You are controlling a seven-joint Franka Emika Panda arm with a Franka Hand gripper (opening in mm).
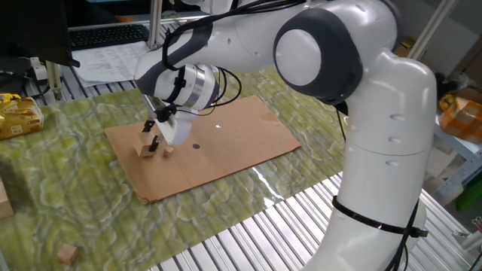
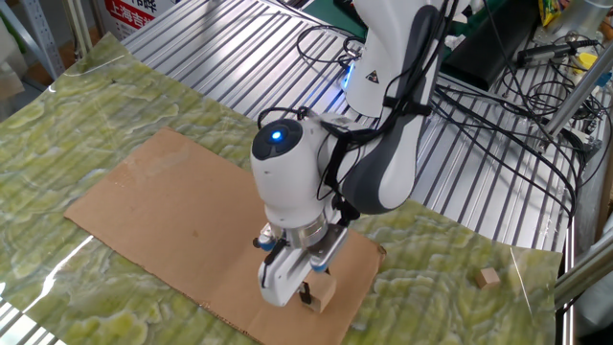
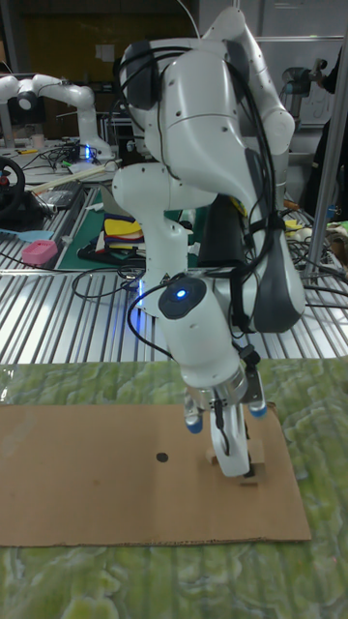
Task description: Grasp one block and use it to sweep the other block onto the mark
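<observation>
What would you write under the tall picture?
Robot's jaws hold a block on the cardboard, right of the black dot.

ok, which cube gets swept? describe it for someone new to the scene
Find the brown cardboard sheet on the green mat, then the gripper over it. The tiny cube lies between the larger cube in the gripper and the black dot; it is the smallest cube, loose on the cardboard.

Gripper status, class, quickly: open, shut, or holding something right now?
Gripper: shut on the largest wooden cube, low over the cardboard.
</observation>
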